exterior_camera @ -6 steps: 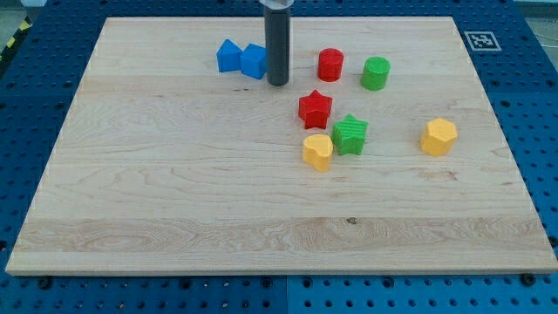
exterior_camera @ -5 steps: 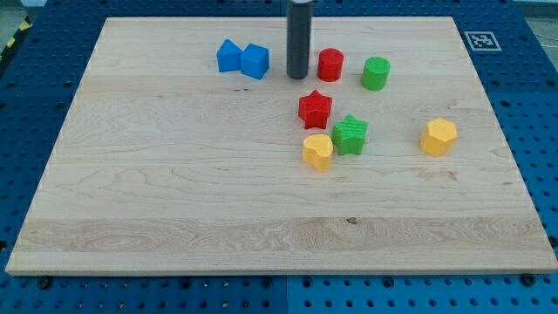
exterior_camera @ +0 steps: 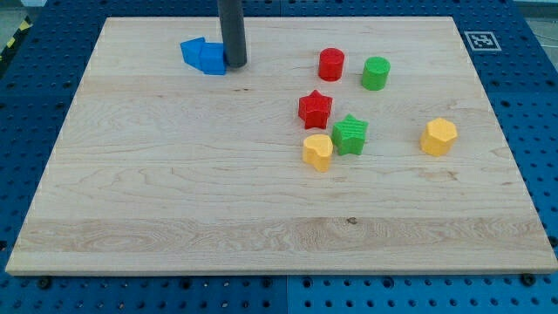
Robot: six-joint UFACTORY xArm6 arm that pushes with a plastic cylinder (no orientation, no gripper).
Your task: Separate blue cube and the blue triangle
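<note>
The blue cube [exterior_camera: 212, 58] and the blue triangle [exterior_camera: 192, 51] lie touching each other near the view's top left of the wooden board [exterior_camera: 174, 201]. The triangle is on the left, the cube on the right. My tip [exterior_camera: 234, 64] stands right against the cube's right side.
A red cylinder [exterior_camera: 330, 64] and a green cylinder [exterior_camera: 376, 73] stand right of my tip. A red star [exterior_camera: 315, 109], a green star [exterior_camera: 350, 134] and a yellow block [exterior_camera: 317, 151] cluster near the middle. Another yellow block [exterior_camera: 438, 137] lies at the right.
My tip went right toward the red cylinder, then swung back left into the blue cube. Both blue blocks slid left and slightly up, still touching.
</note>
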